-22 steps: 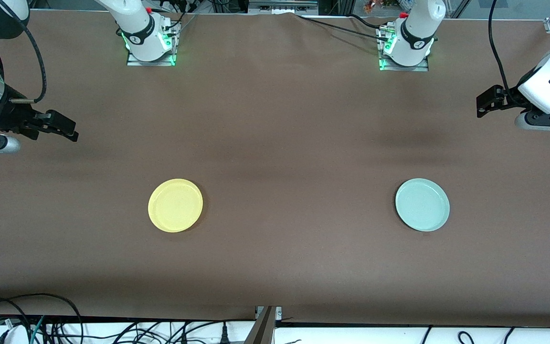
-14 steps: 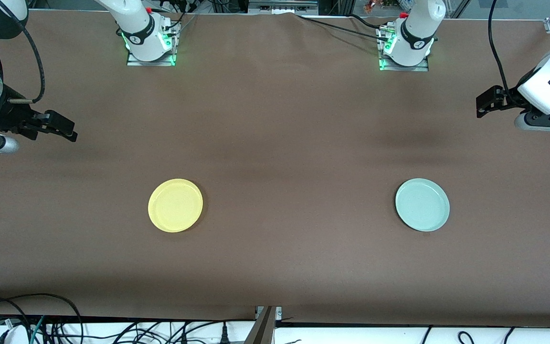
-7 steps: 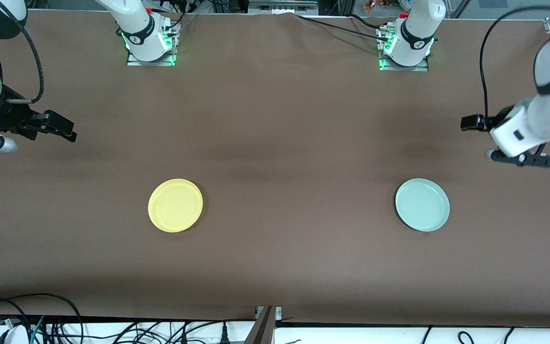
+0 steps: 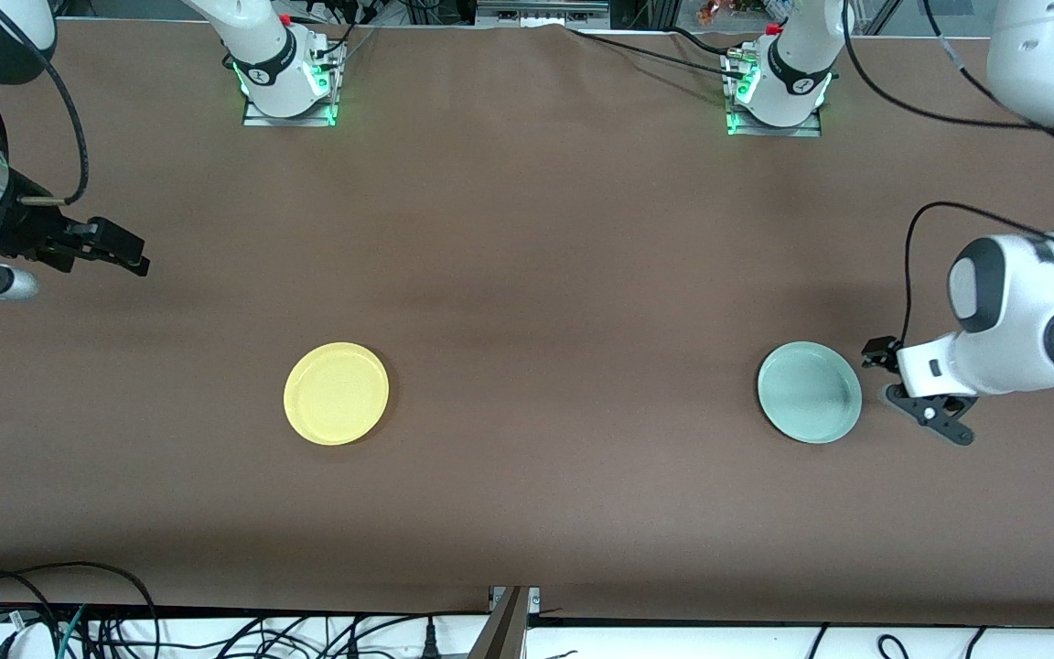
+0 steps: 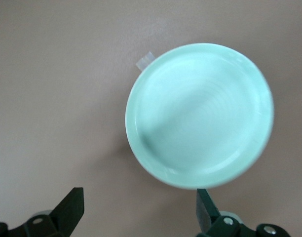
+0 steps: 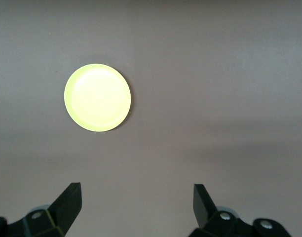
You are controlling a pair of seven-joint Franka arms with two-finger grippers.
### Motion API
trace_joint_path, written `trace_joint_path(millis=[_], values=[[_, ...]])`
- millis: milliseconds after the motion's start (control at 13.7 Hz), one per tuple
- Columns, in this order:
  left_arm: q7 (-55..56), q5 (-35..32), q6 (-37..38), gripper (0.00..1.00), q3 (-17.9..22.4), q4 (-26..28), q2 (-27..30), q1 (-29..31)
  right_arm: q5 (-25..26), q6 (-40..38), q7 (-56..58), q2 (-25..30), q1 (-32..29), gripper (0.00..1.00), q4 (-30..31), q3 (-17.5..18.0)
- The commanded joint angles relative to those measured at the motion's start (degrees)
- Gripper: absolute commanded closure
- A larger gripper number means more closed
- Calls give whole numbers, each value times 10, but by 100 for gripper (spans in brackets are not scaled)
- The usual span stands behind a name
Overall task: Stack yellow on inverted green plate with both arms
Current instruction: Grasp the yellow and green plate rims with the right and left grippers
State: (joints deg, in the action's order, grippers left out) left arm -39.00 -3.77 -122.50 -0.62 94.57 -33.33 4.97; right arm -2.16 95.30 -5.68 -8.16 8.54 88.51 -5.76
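The green plate (image 4: 809, 392), rim up near the table's left-arm end, is flanked by the wide-open left gripper (image 4: 893, 375) for flipping, while the yellow plate (image 4: 336, 394) lies well apart and the right gripper (image 4: 129, 252) waits open at the right-arm edge.

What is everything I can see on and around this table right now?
Yellow plate: one, bright yellow, rim up on the cloth toward the right arm's end.
Green plate: one, pale mint green, rim up toward the left arm's end.
Tape scrap: one, pale, by the green plate's rim.
Tablecloth: one, brown, covering the table.
Cables: a black tangle along the table's edge nearest the front camera.
Left gripper: black, open, low beside the green plate.
Right gripper: black, open, waiting over the cloth at the right arm's end.
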Motion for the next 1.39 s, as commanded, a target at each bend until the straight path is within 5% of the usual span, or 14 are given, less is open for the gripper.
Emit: trace_joint_path(millis=[0, 365, 511, 657, 803, 1022, 1314], values=[[-46, 14, -65, 0, 0, -13, -37, 0, 1, 6, 34, -52, -7, 0, -12, 6], [-46, 20, -129, 5, -2, -15, -87, 6, -25, 65, 73, -163, -4, 0, -11, 9], [-46, 20, -130, 48, -3, -16, -91, 7, -43, 117, 73, -211, 2, 0, -10, 14], [-46, 20, -130, 66, -4, -15, -96, 6, -44, 160, 72, -248, 15, 0, -9, 15], [-47, 19, -129, 100, -4, -15, -100, 6, -55, 220, 71, -284, 27, 0, 0, 15], [-46, 18, -123, 100, -4, -15, -96, 0, -55, 279, 74, -329, 29, 3, 1, 15], [-40, -2, -73, 100, 0, -30, -64, -30, -55, 306, 102, -352, 28, 30, 0, 15]])
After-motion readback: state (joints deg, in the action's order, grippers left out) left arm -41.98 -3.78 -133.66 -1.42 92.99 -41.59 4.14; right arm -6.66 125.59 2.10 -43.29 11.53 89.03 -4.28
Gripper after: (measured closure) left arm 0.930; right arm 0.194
